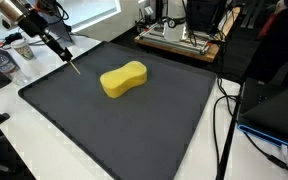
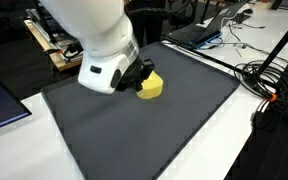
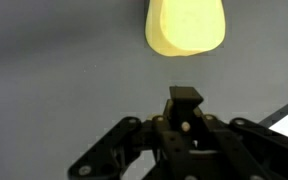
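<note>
A yellow, peanut-shaped sponge [image 1: 123, 79] [image 2: 150, 86] lies on a dark mat [image 1: 134, 135] [image 2: 154, 135]. My gripper [image 1: 62, 50] hangs over the mat, a short way from the sponge, shut on a thin pale stick [image 1: 72, 64] that points down at the mat. In the wrist view the stick's small pale end [image 3: 185, 97] shows between the closed fingers of the gripper [image 3: 185, 108], with the sponge [image 3: 185, 25] straight ahead. In an exterior view the arm's white body hides most of the gripper [image 2: 141, 74], which sits just beside the sponge.
The mat lies on a white table. Cables [image 1: 224, 115] [image 2: 274, 80] trail along one side. A wooden board with equipment [image 1: 179, 38] stands behind the mat, a cup [image 1: 22, 48] near the gripper, a laptop [image 2: 209, 30] at the far edge.
</note>
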You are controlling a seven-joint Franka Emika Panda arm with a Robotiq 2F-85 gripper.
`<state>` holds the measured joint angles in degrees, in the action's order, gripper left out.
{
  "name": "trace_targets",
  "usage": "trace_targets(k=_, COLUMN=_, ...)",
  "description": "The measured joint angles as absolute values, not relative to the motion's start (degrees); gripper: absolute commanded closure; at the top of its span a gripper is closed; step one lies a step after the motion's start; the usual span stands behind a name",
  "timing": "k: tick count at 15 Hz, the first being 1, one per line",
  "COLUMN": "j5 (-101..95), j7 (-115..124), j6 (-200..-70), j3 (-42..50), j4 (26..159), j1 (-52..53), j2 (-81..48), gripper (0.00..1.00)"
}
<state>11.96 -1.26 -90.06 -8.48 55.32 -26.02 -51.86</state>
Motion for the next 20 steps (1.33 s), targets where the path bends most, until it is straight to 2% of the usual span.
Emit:
trace_targets(k=9, j5=16.28, j7=-4.50, j6=-101.76, j3=-8.50, j4=78.31, j1=-30.74, j2=-39.35, gripper=0.96)
trace_targets(k=20, j5=28.34, j7=-19.73, j6=-107.29, j3=1.89, j4=108.65, j1=-28.34, j2=-22.40, gripper=0.96)
